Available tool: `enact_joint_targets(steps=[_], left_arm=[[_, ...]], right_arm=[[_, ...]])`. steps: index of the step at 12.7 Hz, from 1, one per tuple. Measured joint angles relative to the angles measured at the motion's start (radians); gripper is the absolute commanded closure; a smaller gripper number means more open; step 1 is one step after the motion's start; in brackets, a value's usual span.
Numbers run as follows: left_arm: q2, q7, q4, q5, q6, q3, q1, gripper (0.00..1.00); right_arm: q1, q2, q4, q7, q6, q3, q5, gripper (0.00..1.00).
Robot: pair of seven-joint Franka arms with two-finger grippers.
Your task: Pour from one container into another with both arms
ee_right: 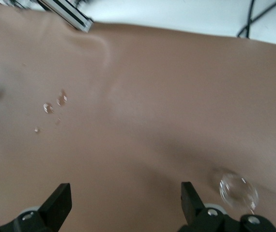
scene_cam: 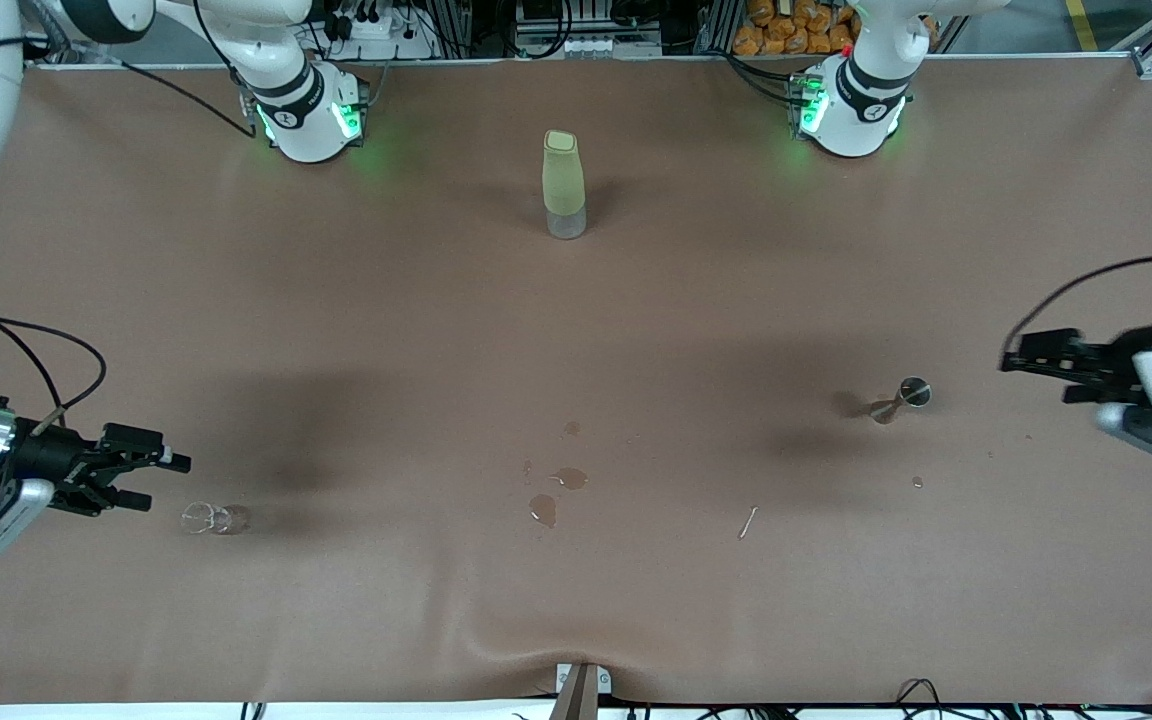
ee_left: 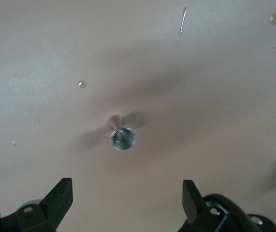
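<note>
Jigger (scene_cam: pixel 902 398), metal, stands toward left arm's end of table; we see left gripper (scene_cam: pixel 1021 362) high above the table, fingers (ee_left: pixel 60 195) apart, holding nothing. Clear glass (scene_cam: pixel 214 518) at right arm's end; right gripper (scene_cam: pixel 158 478) well above the table, fingers (ee_right: pixel 59 201) spread, empty. Green bottle (scene_cam: pixel 564 185) upright between arm bases. Spilled drops (scene_cam: pixel 556 492) mid-table.

Left tool (scene_cam: pixel 1021 365) blurred, edge-cropped
</note>
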State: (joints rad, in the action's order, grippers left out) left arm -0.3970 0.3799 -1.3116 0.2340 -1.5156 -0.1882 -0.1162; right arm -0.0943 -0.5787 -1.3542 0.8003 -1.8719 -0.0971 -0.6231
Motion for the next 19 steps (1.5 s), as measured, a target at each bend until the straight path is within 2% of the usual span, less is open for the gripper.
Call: enact_joint_targets(steps=[2, 5, 9, 12, 14, 17, 19], left_arm=[[0.029, -0.176, -0.002, -0.087, 0.0, 0.001, -0.082, 0.0], [0.072, -0.37, -0.01, -0.174, 0.017, 0.003, -0.175, 0.0], [0.151, -0.425, -0.018, -0.179, 0.048, 0.002, -0.181, 0.0], [0.206, -0.522, -0.028, -0.179, 0.077, 0.031, -0.181, 0.0], [0.223, -0.519, -0.032, -0.197, 0.083, 0.083, -0.149, 0.0], [0.251, -0.32, -0.049, -0.2, 0.12, 0.15, -0.008, 0.0], [0.271, -0.203, -0.075, -0.182, 0.133, 0.16, 0.043, 0.0]], right_arm=[[0.019, 0.062, 0.0, -0.122, 0.008, 0.0, 0.147, 0.0], [0.04, 0.19, -0.03, -0.289, 0.086, 0.002, 0.3, 0.0], [0.051, 0.398, -0.16, -0.442, 0.144, 0.012, 0.468, 0.0], [0.045, 0.494, -0.192, -0.578, 0.227, 0.04, 0.52, 0.0], [0.043, 0.538, -0.197, -0.677, 0.299, 0.053, 0.546, 0.0], [0.037, 0.577, -0.202, -0.721, 0.37, 0.053, 0.567, 0.0], [0.034, 0.581, -0.202, -0.721, 0.375, 0.049, 0.593, 0.0]])
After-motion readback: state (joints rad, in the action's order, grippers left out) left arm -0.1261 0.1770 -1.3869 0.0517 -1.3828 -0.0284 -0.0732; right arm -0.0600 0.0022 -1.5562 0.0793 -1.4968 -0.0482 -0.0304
